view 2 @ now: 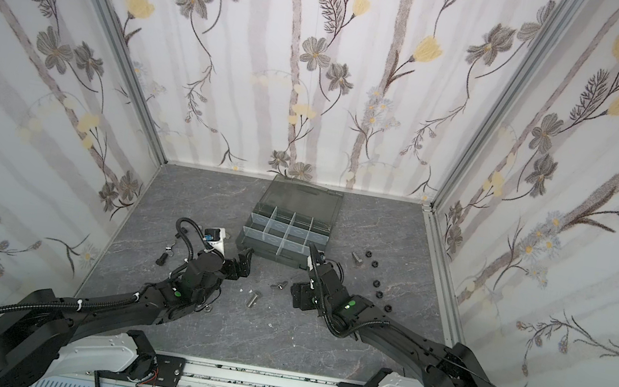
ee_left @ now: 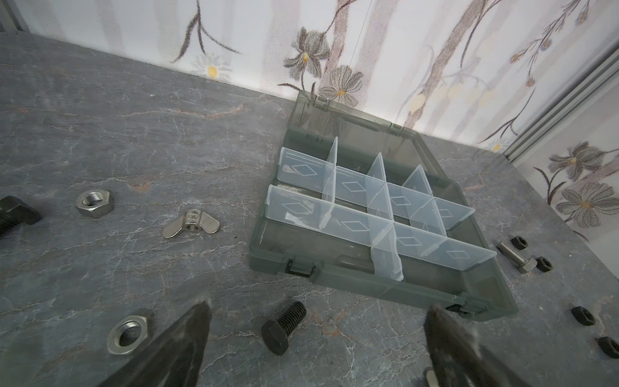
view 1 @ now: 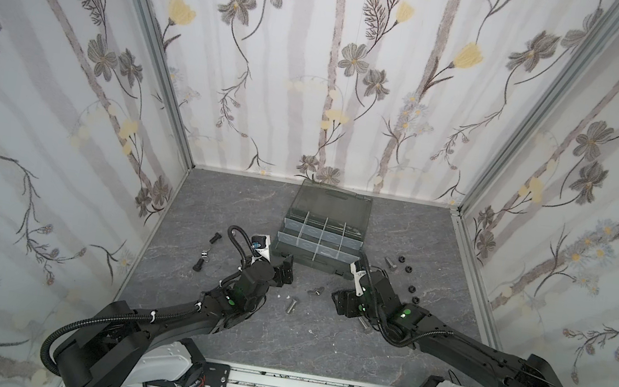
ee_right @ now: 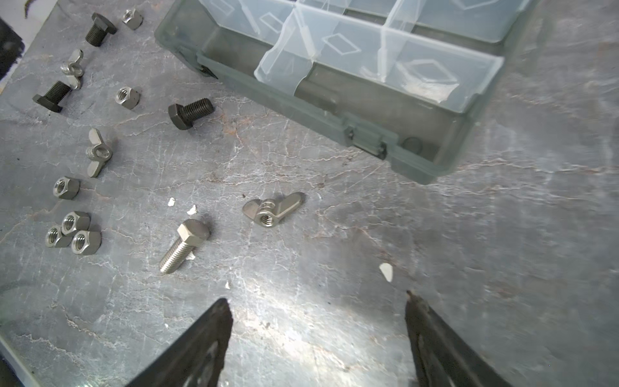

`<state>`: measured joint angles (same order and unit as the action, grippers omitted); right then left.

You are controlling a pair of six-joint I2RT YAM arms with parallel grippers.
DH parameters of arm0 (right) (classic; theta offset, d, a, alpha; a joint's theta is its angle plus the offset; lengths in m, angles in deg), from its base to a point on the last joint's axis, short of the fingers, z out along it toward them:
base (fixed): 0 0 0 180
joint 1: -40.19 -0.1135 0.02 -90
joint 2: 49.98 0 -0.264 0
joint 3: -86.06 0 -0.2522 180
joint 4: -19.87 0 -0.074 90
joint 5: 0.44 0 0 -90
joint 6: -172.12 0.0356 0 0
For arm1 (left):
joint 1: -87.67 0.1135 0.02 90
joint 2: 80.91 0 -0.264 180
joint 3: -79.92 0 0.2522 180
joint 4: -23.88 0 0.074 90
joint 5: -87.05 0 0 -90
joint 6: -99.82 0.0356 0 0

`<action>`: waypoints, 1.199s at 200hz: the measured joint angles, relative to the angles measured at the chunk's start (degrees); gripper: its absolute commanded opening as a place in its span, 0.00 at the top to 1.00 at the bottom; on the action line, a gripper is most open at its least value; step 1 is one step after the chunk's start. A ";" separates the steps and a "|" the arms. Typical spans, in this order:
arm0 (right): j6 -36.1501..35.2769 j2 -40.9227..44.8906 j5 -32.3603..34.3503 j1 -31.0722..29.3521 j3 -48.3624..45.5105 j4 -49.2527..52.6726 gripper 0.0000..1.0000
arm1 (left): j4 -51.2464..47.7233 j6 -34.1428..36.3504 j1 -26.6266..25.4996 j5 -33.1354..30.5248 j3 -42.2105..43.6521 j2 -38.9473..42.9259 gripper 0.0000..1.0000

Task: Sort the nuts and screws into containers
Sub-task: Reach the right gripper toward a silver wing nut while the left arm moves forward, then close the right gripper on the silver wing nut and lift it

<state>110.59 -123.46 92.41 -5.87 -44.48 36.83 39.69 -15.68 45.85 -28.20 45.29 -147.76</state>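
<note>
The grey-green case (view 1: pixel 309 262) sits open in the middle of the table (view 1: pixel 296 348), toward the back wall in both top views. Its smoky lid (view 1: pixel 329 202) lies flat behind it. Clear walls (ee_left: pixel 351 192) split the case into little boxes, and each clear wall has a diamond outline on it. A white piece (view 1: pixel 358 279) on the right arm has small dark writing, too tiny to read. The left tool (view 1: pixel 286 271) is just left of the case's front corner. Its two fingers are spread wide and hold nothing. In the left wrist view a black screw (ee_left: pixel 283 326) lies on the table in front of the left tool (ee_left: pixel 320 309), and neither finger touches it. The right tool (view 1: pixel 339 300) is in the lower middle of the top views, just right of a silver wing nut (view 1: pixel 315 290). In the right wrist view the right tool (ee_right: pixel 316 298) also has its fingers apart, with only bare table between them. A silver screw (ee_right: pixel 184 246) and the wing nut (ee_right: pixel 273 209) lie on the table ahead of it. A bunch of silver nuts (ee_right: pixel 72 234) sits close together farther off. Four black nuts (view 1: pixel 409 268) and one more silver screw (view 1: pixel 389 263) lie right of the case. Two more black screws (view 1: pixel 214 237) lie to its left.
</note>
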 measured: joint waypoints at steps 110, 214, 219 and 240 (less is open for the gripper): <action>14.60 -17.09 -5.88 -3.56 2.34 -16.13 0.26 | 11.04 -1.77 2.40 -0.76 8.31 3.41 0.00; 16.00 -26.29 -5.70 -3.78 8.41 -20.61 0.35 | 13.88 -2.99 2.62 -1.31 9.68 3.30 0.00; 15.98 -26.69 -5.73 -3.78 8.83 -20.50 0.36 | 13.92 -3.02 2.62 -1.31 9.70 3.32 0.00; 15.39 -27.89 -5.62 -3.80 10.27 -20.00 0.42 | 13.94 -3.02 2.62 -1.31 9.75 3.37 0.00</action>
<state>125.98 -151.34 86.79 -9.68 -34.20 16.84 53.63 -18.69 48.47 -29.52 55.04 -144.39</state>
